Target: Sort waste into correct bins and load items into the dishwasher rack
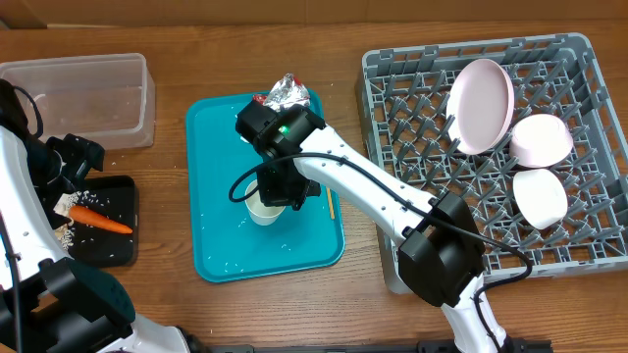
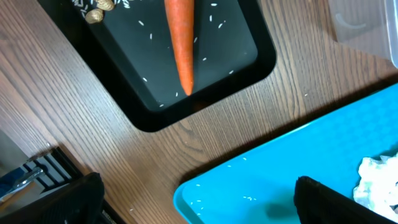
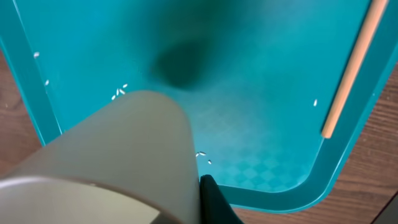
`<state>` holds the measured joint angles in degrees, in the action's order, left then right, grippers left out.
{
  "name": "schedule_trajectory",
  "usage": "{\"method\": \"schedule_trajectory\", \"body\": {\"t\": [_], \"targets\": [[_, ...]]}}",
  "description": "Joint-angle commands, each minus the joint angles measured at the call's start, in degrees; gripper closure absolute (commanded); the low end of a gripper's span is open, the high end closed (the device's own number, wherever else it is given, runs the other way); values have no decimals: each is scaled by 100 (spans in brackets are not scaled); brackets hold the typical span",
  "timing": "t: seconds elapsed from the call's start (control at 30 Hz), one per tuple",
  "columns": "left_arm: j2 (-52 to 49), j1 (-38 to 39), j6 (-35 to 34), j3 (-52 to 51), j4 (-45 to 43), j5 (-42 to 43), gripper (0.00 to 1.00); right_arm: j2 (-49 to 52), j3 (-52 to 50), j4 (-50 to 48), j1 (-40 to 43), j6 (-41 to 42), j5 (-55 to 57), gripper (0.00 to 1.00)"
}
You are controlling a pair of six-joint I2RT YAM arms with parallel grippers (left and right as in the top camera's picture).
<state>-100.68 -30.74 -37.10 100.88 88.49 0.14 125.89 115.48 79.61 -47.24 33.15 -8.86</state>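
My right gripper is shut on the rim of the white cup over the teal tray. In the right wrist view one finger presses the cup's outer wall; the other finger is hidden. The yellow fork handle lies along the tray's right rim. The foil wrapper sits at the tray's far edge. My left gripper hangs open and empty between the black tray and the teal tray. The carrot and food bits lie in the black tray. A crumpled napkin rests on the teal tray.
The grey rack stands at the right and holds the plate on edge and two bowls. The clear tub stands at the far left, behind the black tray. Rice grains dot the teal tray.
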Motion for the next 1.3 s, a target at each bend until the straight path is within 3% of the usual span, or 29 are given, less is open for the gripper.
{"method": "schedule_trajectory", "body": {"t": [0.0, 0.13, 0.3, 0.57, 0.7, 0.77, 0.8, 0.83, 0.9, 1.03, 1.27], "targets": [[28, 2, 116, 76, 22, -76, 0, -160, -2, 2, 17, -59, -133, 83], [28, 0, 116, 76, 20, -76, 0, -157, -2, 4, 17, -61, -127, 73], [28, 0, 138, 76, 20, -76, 0, -157, -2, -17, 17, -57, -129, 72], [28, 0, 131, 76, -7, -72, 0, -219, 376, 337, 17, -17, -286, 85], [28, 0, 133, 76, -37, -59, 0, -413, 769, 629, -52, -76, -284, 84], [28, 0, 129, 76, -37, -57, 0, -535, 798, 603, -212, -413, -280, 71], [28, 0, 127, 76, -50, -55, 0, -553, 798, 601, -286, -551, -278, 62], [28, 0, 74, 76, -63, -55, 0, -555, 798, 603, -391, -730, -275, 42], [28, -20, -37, 76, -68, -55, 0, -544, 758, 586, -577, -905, -192, 28], [4, -122, -240, 76, -70, -81, 0, -542, 474, 356, -994, -896, 323, 23], [-223, -688, -382, 76, -4, -76, 0, -538, -52, -313, -1528, -903, 852, 23]]}}
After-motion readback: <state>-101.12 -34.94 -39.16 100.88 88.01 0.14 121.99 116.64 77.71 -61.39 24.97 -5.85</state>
